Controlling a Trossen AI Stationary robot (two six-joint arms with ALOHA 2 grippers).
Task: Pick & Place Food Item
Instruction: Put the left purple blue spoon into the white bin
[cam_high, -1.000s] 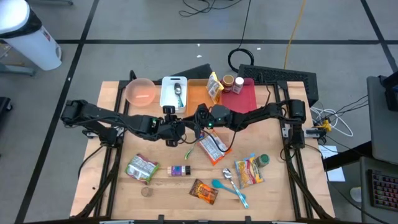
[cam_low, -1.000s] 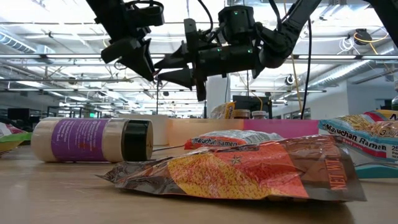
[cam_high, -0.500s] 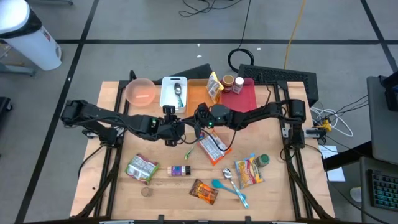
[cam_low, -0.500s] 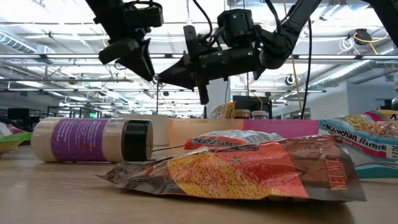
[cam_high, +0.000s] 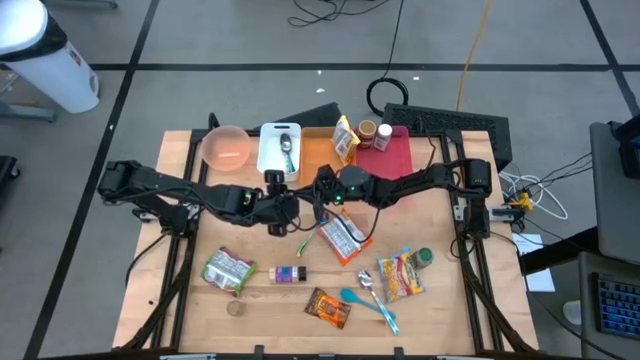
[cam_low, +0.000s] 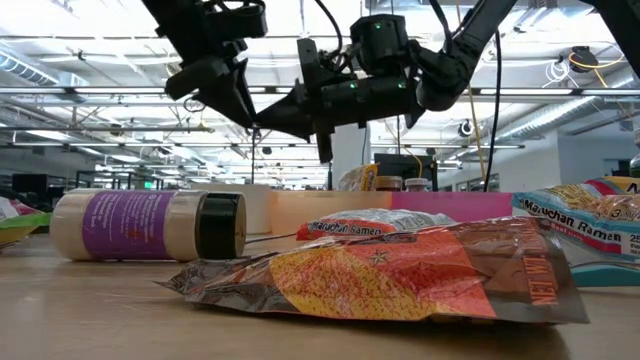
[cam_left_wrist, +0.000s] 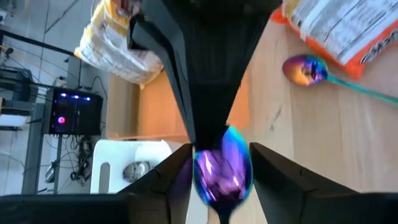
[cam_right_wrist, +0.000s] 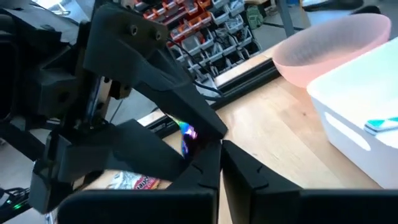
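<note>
A spoon with a shiny purple-blue bowl (cam_left_wrist: 222, 169) hangs in the air over the table's middle, where my two grippers meet. My right gripper (cam_high: 304, 207) reaches in level from the right and is shut on it. My left gripper (cam_left_wrist: 221, 177) slants down from the left, its fingers open and standing close on either side of the bowl; I cannot tell whether they touch it. The spoon's handle runs down out of the left wrist view. In the low view both grippers' tips (cam_low: 255, 122) meet high above the table. My right gripper pinches the tip of the spoon's bowl (cam_left_wrist: 216, 144) between its two shut fingers, only at their free ends. The fingers come level from the table's right side. The spoon is lifted clear, bowl up, with the rest of it below the fingers.
A ramen packet (cam_high: 342, 237) and a second spoon (cam_left_wrist: 305, 68) lie below the grippers. A green packet (cam_high: 227, 270), a spice jar (cam_low: 150, 225), a foil snack bag (cam_low: 400, 275) and another noodle pack (cam_high: 400, 278) lie nearer. A pink bowl (cam_high: 226, 146) and a white tray (cam_high: 280, 148) stand at the back.
My right gripper has shut on the spoon's bowl: in the low view its two fingers stood apart a second ago and are together now. Both hands have stayed in place above the table's middle.
</note>
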